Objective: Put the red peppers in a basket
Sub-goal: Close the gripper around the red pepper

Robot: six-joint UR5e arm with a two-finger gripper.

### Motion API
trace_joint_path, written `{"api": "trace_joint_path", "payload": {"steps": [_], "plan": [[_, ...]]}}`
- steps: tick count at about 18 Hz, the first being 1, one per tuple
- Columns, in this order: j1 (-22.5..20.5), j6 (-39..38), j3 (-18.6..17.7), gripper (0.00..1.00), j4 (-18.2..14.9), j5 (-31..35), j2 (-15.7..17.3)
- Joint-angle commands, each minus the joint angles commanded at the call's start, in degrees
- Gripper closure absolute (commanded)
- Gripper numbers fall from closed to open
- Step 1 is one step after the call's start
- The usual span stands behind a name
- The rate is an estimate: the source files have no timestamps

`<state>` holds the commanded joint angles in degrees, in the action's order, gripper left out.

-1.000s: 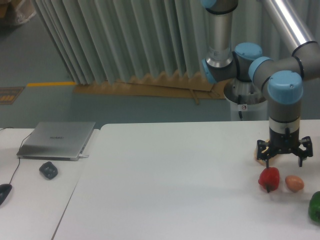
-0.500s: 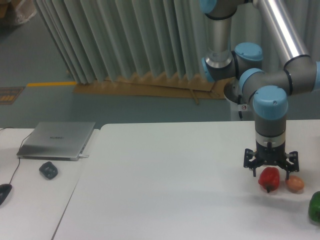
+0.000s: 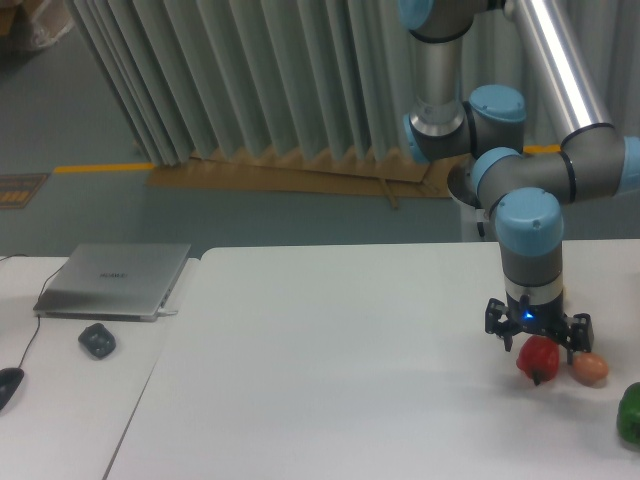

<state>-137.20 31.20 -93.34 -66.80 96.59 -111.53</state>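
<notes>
Over the last second the gripper was carried leftward and lowered, from a spot behind and to the right of the red pepper to one directly above it. Its jaws were spread, one finger seen to the left of the pepper and the other to its right, between the pepper and the orange-brown egg-shaped item. The pepper itself was not shifted; it lay on the white surface near the right edge, with the dark green pepper nearer and further right. Whether the fingers were already touching the pepper could not be made out at this resolution. No basket was seen in the view. The approach was judged nearly done, with closing and lifting yet to come.
</notes>
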Motion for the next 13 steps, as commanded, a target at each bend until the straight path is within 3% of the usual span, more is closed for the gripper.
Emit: {"api": "trace_joint_path", "payload": {"steps": [9, 10, 11, 13], "plan": [[0.35, 0.0, -1.58, 0.0, 0.26, 1.84, -2.02], [0.26, 0.0, -1.5, 0.04, 0.26, 1.76, -1.94], [0.26, 0.0, -1.41, 0.22, 0.26, 1.76, -1.76], [0.26, 0.0, -1.15, 0.37, 0.18, 1.85, -1.85]]}}
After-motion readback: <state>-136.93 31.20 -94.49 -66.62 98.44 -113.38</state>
